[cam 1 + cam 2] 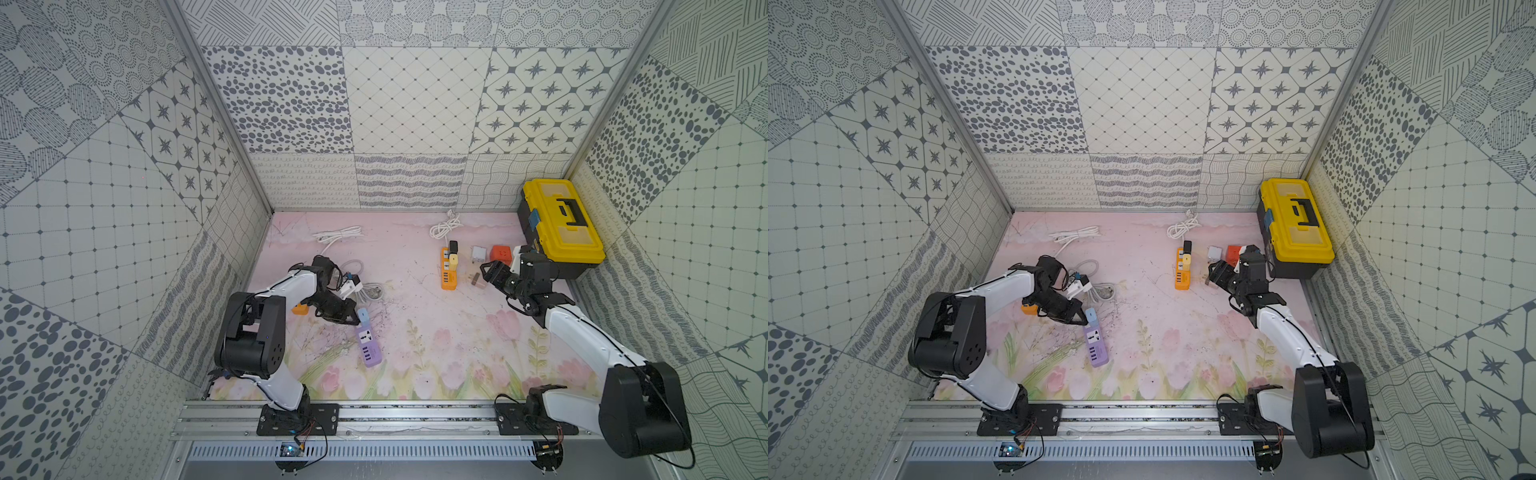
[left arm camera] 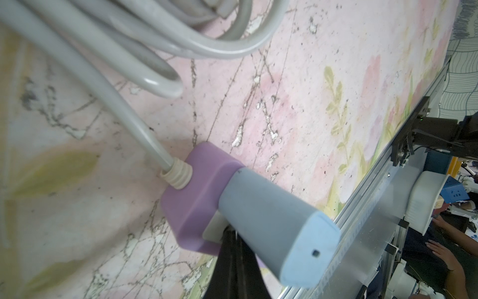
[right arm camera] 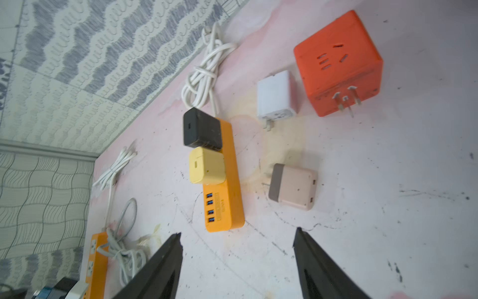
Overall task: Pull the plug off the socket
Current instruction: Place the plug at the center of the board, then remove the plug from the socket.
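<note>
The purple power strip [image 1: 368, 347] is lying on the mat [image 1: 415, 324], the left gripper [image 1: 353, 321] resting clenched at its cord end, seemingly empty. The right gripper [image 3: 238, 231] is hovering, jaws spread. The blue plug [image 2: 271, 227] is sitting in the strip.

Left arm [image 1: 291, 286]: glossy white shells between black joints, with a thin black cable along them.
Right arm [image 1: 582, 332]: the same white and black, with a black cable looping past the big joint.
Elbow housings [image 1: 253, 332]: boxy, matte black, with small round holes.
Base plates [image 1: 326, 417]: flat, black, with screws; red and yellow wires below.
Right gripper [image 3: 238, 231]: two black fingers tapering to tips.
</note>
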You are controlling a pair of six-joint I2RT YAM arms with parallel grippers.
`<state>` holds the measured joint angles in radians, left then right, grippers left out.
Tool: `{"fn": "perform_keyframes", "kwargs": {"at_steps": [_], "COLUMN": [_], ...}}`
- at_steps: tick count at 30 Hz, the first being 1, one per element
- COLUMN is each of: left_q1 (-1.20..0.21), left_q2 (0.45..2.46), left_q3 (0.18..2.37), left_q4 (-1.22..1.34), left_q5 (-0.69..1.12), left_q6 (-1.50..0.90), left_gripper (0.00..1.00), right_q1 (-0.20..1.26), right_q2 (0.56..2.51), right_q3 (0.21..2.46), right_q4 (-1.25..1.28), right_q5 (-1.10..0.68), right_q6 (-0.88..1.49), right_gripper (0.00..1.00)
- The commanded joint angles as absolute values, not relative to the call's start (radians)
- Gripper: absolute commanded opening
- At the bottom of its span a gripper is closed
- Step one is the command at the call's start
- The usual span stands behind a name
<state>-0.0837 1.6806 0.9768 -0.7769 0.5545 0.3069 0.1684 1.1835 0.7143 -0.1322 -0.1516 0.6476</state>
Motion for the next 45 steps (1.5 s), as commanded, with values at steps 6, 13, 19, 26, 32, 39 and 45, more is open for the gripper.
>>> {"fn": "perform_keyframes", "kwargs": {"at_steps": [6, 13, 19, 26, 32, 39, 45], "left_q1": [-0.084, -0.083, -0.083, -0.082, -0.082, -0.082, -0.081], "left_q2": [1.682, 1.682, 1.680, 1.672, 1.675, 1.678, 1.679], "left_q3": [0.962, 0.960, 0.958, 0.957, 0.957, 0.959, 0.959], "left_q4": [-0.738, -0.738, -0.736, -0.735, -0.735, -0.737, -0.738], "left_q5": [0.407, 0.404, 0.400, 0.397, 0.399, 0.400, 0.400], "left_q6": [0.315, 0.315, 0.314, 0.314, 0.315, 0.315, 0.315], "left_gripper": [0.00, 0.00, 0.00, 0.00, 0.00, 0.00, 0.00], "right_q1": [0.453, 0.760, 0.976, 1.104, 1.132, 1.133, 1.132], "right_q2": [1.103, 1.218, 1.426, 1.619, 1.741, 1.830, 1.878], "right_q3": [0.859, 0.911, 1.037, 1.176, 1.241, 1.288, 1.312], "right_q4": [-0.409, -0.381, -0.340, -0.293, -0.225, -0.180, -0.163], "right_q5": [0.041, 0.124, 0.167, 0.194, 0.152, 0.133, 0.137], "right_q6": [0.503, 0.521, 0.481, 0.434, 0.415, 0.401, 0.393], "right_gripper": [0.68, 0.65, 0.65, 0.62, 0.58, 0.57, 0.57]}}
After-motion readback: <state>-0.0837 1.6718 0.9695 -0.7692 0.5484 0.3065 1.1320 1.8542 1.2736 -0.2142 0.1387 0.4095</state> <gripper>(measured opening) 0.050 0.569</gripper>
